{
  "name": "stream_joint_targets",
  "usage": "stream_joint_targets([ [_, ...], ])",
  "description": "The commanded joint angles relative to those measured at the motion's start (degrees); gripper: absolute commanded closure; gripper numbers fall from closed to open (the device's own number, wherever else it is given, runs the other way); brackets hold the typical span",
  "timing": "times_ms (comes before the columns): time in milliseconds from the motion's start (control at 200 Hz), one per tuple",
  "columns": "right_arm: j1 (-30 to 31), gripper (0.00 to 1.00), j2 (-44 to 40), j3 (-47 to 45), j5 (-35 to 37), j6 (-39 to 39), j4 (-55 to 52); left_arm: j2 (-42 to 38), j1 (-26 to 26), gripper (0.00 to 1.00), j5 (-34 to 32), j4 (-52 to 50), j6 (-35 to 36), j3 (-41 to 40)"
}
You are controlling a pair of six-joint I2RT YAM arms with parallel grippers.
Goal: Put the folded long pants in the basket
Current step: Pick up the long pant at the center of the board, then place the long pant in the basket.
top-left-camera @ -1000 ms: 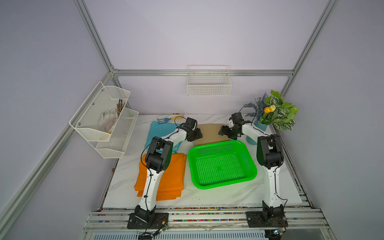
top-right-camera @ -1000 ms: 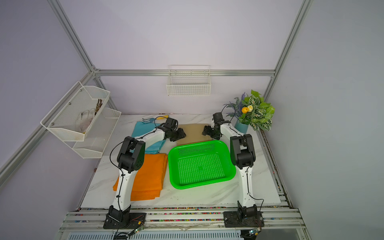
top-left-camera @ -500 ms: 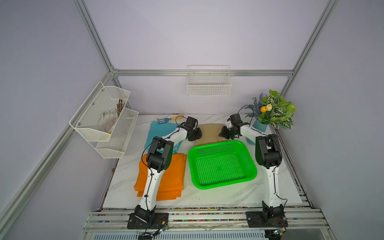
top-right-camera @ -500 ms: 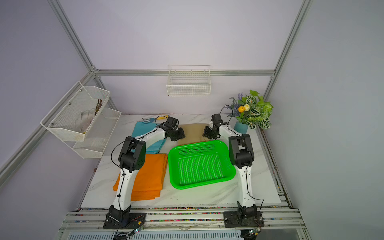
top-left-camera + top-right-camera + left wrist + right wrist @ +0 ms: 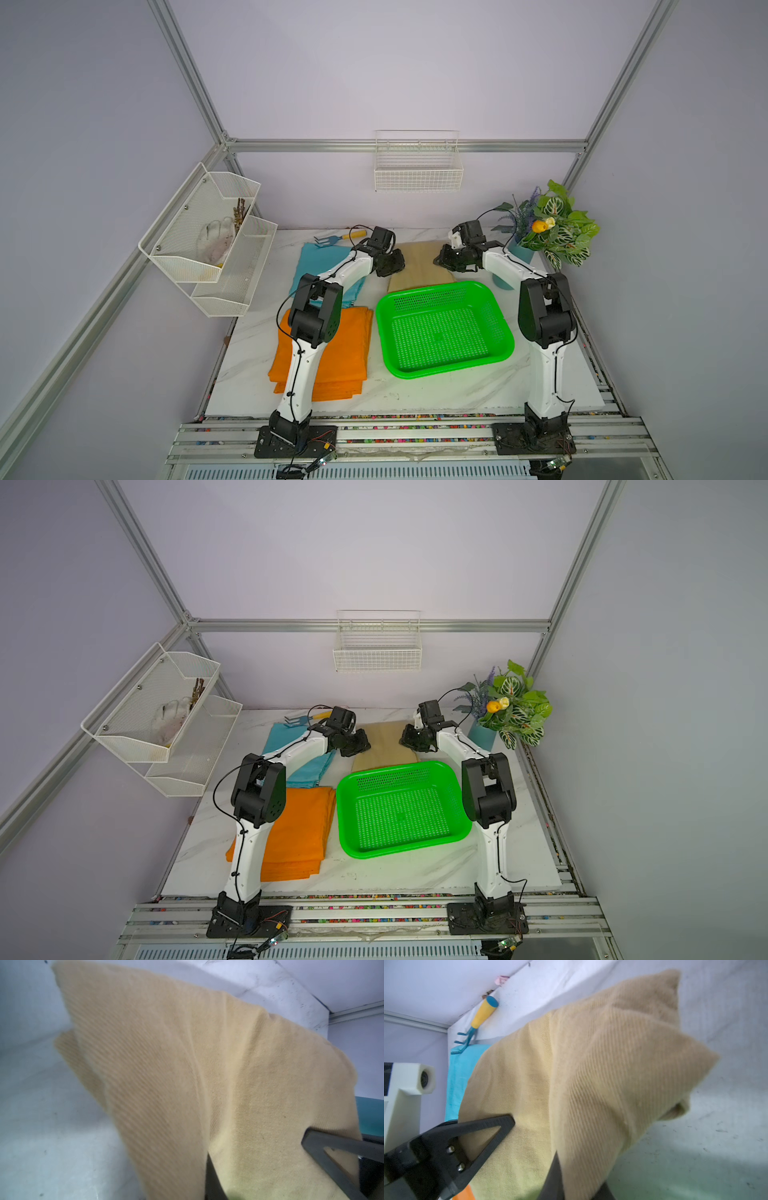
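Now both pincers are clamped on the tan pants (image 5: 419, 268), which are being lifted off the back of the table (image 5: 415, 395), just behind the basket (image 5: 440, 336). The left pincer (image 5: 391, 266) grips the cloth's left edge and the right pincer (image 5: 448, 261) grips its right edge, so the garment spans the gap between them in both top views.

From the left wrist, a black finger (image 5: 332, 1151) lies on top of the tan pants (image 5: 187, 1074) and the other goes under them, with the fabric pinched between. The cloth's far corners curl clear of the table. The right wrist shows the same hold: one finger (image 5: 483, 1132) presses the upper face of the cloth (image 5: 591, 1074), and the other is tucked beneath a fold.

The basket has nothing in it. The blue pants (image 5: 316, 257) lie flat at the back left, partly under the left arm. The orange pants (image 5: 349, 345) are stacked in front of them, just beside the basket's left rim. A small rake (image 5: 340, 237) with a yellow handle lies at the table's back edge, with its tines touching the blue pants. A potted plant (image 5: 552, 228) stands in the back right corner.
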Motion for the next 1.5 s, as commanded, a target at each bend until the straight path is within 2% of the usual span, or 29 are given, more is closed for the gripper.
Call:
stream_joint_targets([
  [0,0.5,1.00,-3.8,3.8,-1.9,-0.8,0.2,-7.3,-0.7,1.00,0.7,4.7,-0.2,0.9],
  [215,1.3,1.00,-2.8,9.0,-1.7,-1.9,-2.7,-11.4,0.1,1.00,-0.8,7.3,-0.3,0.1],
  [575,2.5,1.00,-6.1,14.6,-0.7,-3.1,-6.1,-17.0,1.5,1.00,-0.9,7.7,0.5,-0.3],
  [780,3.7,1.00,-8.3,16.8,1.1,-5.7,-8.9,-22.7,1.5,1.00,-2.2,9.0,1.4,-3.9],
  [900,4.1,1.00,-9.9,17.2,2.0,-7.0,-11.5,-25.2,1.5,1.00,-0.9,9.3,0.6,-5.9],
  [1040,4.2,1.00,-14.0,14.8,2.2,-8.2,-13.8,-28.1,0.4,1.00,1.2,9.3,-1.4,-8.9],
  [1160,4.2,1.00,-19.5,10.3,3.0,-10.2,-16.5,-31.8,-2.4,1.00,1.0,9.4,-1.6,-13.9],
  [1325,4.2,1.00,-27.1,1.7,2.7,-12.0,-21.6,-37.4,-7.0,1.00,0.9,8.8,-3.8,-22.0],
  [1495,4.2,1.00,-36.4,-8.9,3.0,-11.5,-24.6,-41.7,-11.2,1.00,1.5,4.0,-2.4,-28.3],
])
